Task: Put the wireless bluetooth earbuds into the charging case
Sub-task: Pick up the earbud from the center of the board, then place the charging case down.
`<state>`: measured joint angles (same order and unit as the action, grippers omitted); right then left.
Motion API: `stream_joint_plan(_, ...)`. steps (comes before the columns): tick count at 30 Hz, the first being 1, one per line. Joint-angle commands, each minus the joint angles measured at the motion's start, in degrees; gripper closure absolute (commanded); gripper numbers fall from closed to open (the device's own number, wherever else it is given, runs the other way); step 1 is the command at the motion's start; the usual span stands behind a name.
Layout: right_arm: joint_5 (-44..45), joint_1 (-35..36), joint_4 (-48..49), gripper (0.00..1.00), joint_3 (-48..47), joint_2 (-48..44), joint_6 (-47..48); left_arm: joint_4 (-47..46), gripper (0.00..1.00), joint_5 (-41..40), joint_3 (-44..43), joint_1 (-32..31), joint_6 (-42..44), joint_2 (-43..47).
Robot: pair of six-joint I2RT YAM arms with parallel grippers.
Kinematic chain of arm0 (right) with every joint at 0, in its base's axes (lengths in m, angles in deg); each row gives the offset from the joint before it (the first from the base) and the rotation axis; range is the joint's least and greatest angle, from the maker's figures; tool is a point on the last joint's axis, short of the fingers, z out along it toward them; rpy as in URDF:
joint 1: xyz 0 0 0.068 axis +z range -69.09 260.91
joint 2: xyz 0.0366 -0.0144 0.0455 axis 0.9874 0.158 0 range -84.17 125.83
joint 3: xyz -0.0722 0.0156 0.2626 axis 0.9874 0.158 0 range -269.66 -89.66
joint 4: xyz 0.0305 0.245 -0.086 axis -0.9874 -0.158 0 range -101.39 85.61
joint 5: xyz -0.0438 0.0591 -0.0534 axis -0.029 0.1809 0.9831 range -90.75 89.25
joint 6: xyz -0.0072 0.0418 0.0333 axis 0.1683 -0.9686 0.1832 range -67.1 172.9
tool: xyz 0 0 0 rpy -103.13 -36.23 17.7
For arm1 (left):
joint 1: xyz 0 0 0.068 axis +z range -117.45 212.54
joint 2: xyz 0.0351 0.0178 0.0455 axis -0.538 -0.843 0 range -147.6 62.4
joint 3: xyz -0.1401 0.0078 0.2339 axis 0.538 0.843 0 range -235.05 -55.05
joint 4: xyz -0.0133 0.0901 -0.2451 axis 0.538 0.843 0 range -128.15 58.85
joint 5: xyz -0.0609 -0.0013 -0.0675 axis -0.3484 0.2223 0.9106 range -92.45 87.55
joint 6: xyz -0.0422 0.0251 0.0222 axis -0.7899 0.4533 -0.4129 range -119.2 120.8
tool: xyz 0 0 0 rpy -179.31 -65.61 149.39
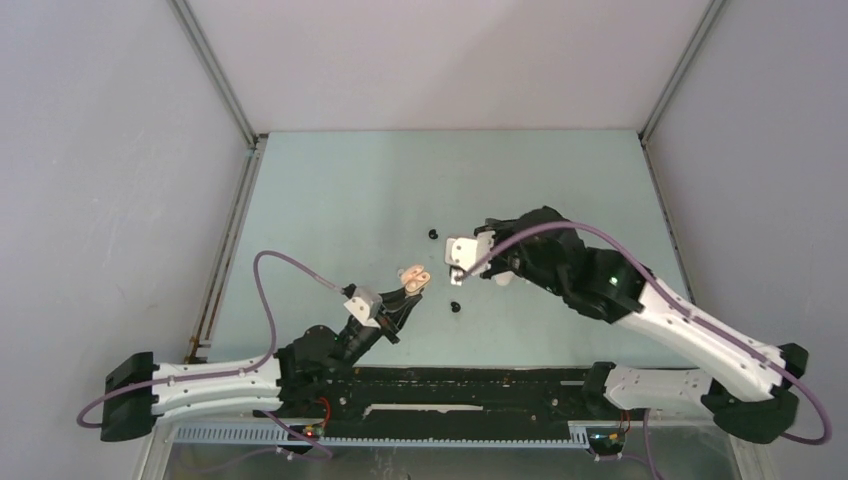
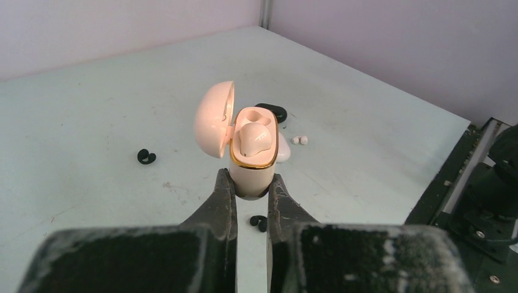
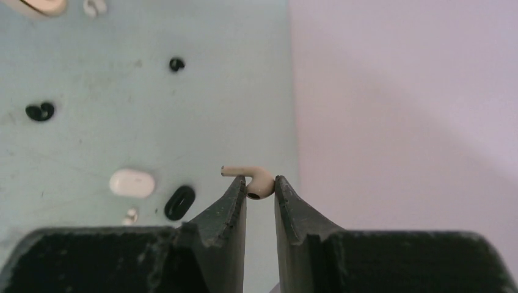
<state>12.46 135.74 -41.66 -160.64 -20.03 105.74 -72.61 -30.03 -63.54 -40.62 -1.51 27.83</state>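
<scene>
My right gripper [image 3: 261, 192] is closed almost all the way, pinching a cream earbud [image 3: 253, 180] by its round head between the fingertips. The bud's long axis runs crosswise to my fingers. In the right wrist view the stem sticks out level to the left, and the dark opening in the head faces the camera. I hold it above the table [image 1: 330, 190], about midway between the far and near edges and slightly toward the right edge.

My left gripper [image 2: 251, 186] is clamped on the lower body of a pink case [image 2: 251, 165]. The case stands upright with its gold-rimmed mouth up and its lid [image 2: 214, 119] swung open to the left. A second cream earbud [image 2: 253, 137] sits in the nearer socket, and the socket behind it looks bare. The case is near the table's middle, toward the near edge, just left of my right gripper.

A white case [image 3: 132, 182] and a black case [image 3: 179, 202] lie close together on the table. Black buds [image 3: 40, 111] and white buds [image 2: 299, 140] are scattered around them. The table is pale green and scuffed, with plain grey walls [image 1: 100, 150] around it.
</scene>
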Motion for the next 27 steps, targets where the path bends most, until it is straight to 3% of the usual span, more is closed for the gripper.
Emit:
stream_joint_plan(1,5.69,5.96,7.52,1.00,0.00,-4.84,4.63,-15.42,1.00,-4.04,1.40,-0.36,0.62,-4.49)
stream_joint_plan(5,4.65,8.30,9.96,1.00,1.03,-6.33,8.72,-19.58,1.00,-2.06,1.39,-0.40,0.87,-7.40)
stream_joint_plan(9,3.40,12.82,22.87,1.00,7.83,-10.01,16.28,-22.08,1.00,-1.01,0.50,-0.35,2.18,-8.71)
stream_joint_plan(17,5.97,24.49,28.85,1.00,14.07,-9.73,23.21,-21.85,1.00,3.48,-1.73,-0.37,6.16,-9.02)
stream_joint_plan(27,4.56,26.40,36.36,1.00,20.35,-10.84,28.48,-15.80,1.00,8.15,-2.47,-0.39,11.46,-4.99)
